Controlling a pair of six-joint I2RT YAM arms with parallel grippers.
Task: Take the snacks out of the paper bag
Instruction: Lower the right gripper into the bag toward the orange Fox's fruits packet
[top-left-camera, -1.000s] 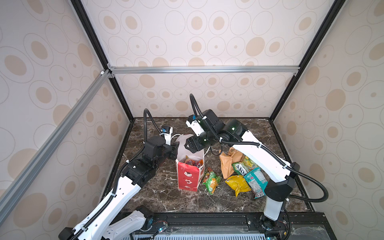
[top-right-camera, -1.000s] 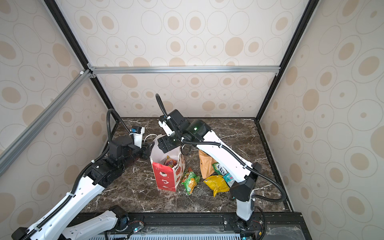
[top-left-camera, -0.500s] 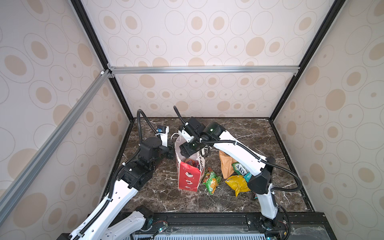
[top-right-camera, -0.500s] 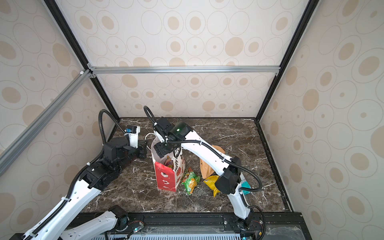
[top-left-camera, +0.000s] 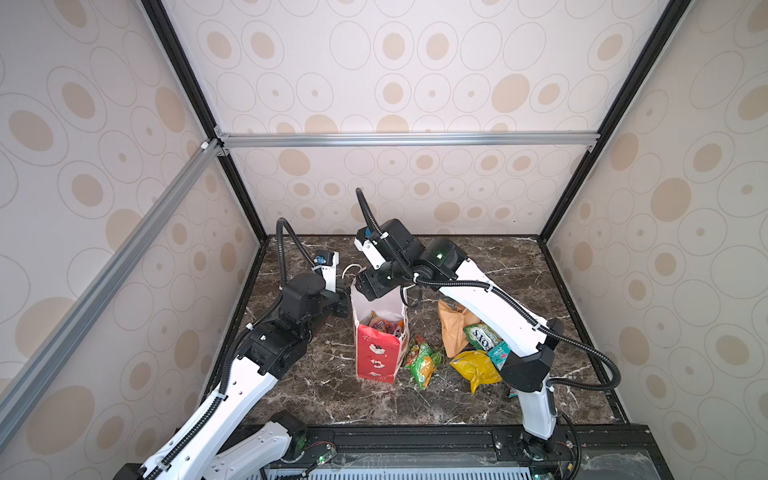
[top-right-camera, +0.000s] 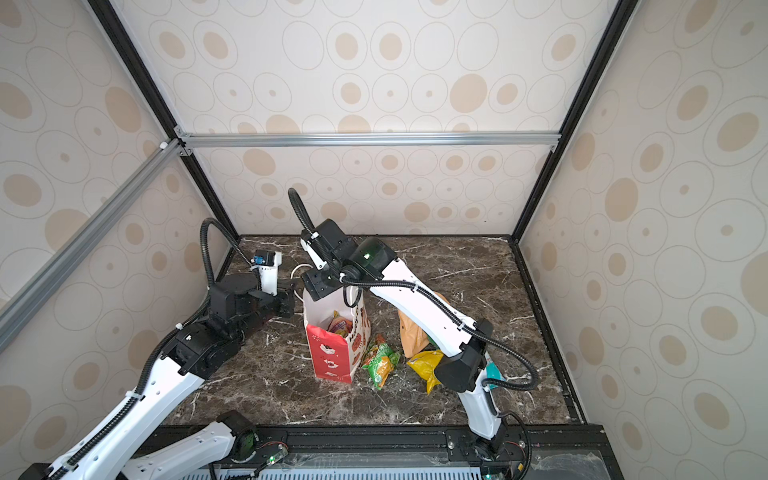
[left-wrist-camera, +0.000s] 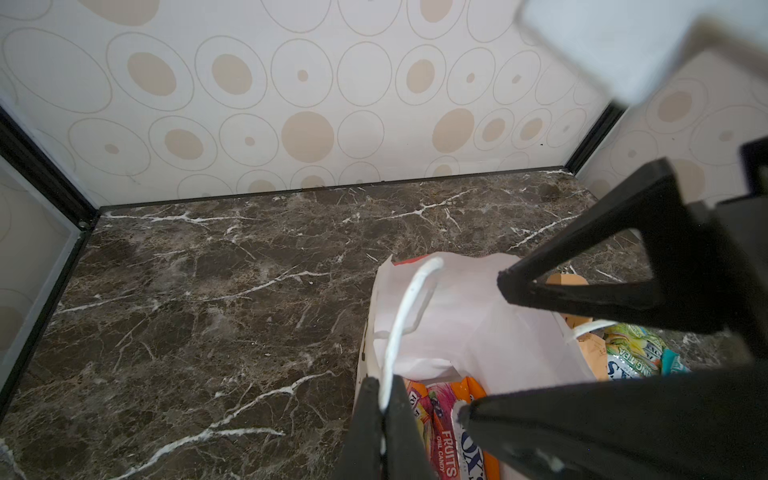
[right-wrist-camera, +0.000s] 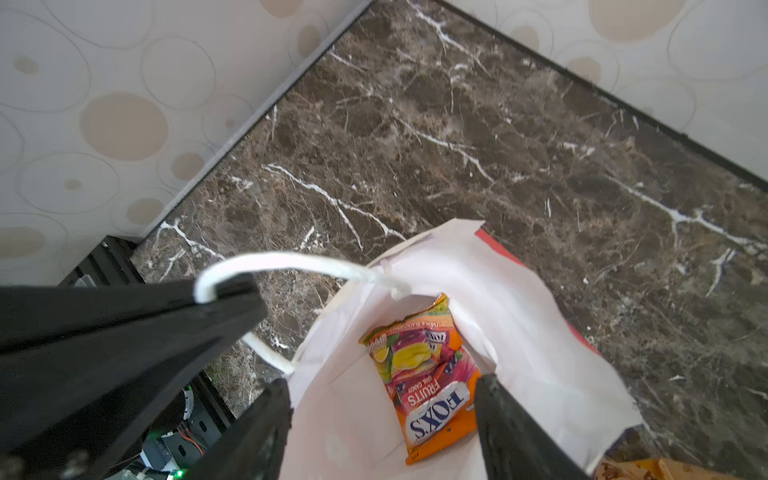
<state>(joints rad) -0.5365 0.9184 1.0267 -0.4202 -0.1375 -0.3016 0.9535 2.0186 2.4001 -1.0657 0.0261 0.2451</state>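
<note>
Marble tabletop (left-wrist-camera: 208, 291) runs open beyond my left gripper (left-wrist-camera: 383, 388), which is clamped on the white cord handle (left-wrist-camera: 409, 299) of the upright paper bag (top-left-camera: 380, 353). My right gripper (right-wrist-camera: 382, 384) hangs released over the bag's mouth; its wrist view shows the orange FOX'S packet (right-wrist-camera: 419, 357) inside, below the fingers (right-wrist-camera: 511, 424), while a top view adds the tan kraft pouch (top-left-camera: 453, 328) and yellow packet (top-left-camera: 473, 368) lying beside my right arm (top-left-camera: 490, 307)

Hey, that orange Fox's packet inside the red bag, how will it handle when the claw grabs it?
Probably light and floppy: the orange FOX'S packet is a thin, crinkled pouch. Its glossy film may slip. The tall paper bag looks tippy, though the left claw pinches its cord handle.
</note>
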